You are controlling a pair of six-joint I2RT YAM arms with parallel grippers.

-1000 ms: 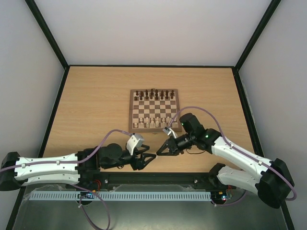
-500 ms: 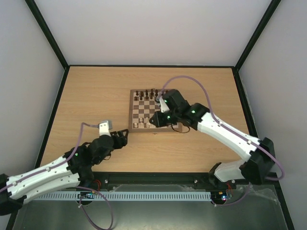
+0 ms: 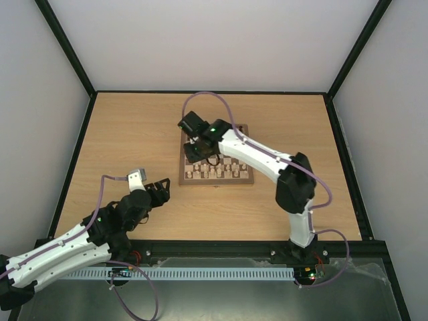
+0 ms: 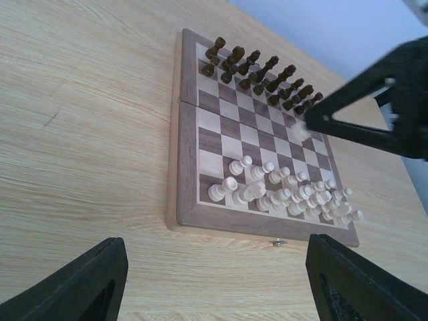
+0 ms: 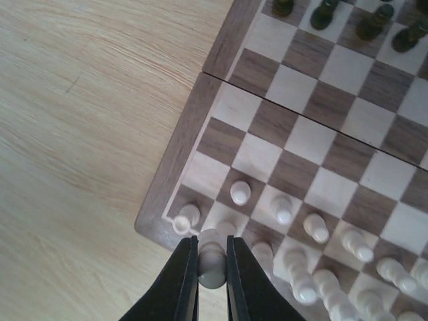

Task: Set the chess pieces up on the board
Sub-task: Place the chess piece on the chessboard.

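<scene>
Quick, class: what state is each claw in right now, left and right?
Left claw: open, holding nothing.
Right claw: closed on a pale chess piece.

No text, label, brand, number or sign is legible to us in any of the three views. The border of the board [image 4: 184, 167] shows plain wood grain only.
</scene>
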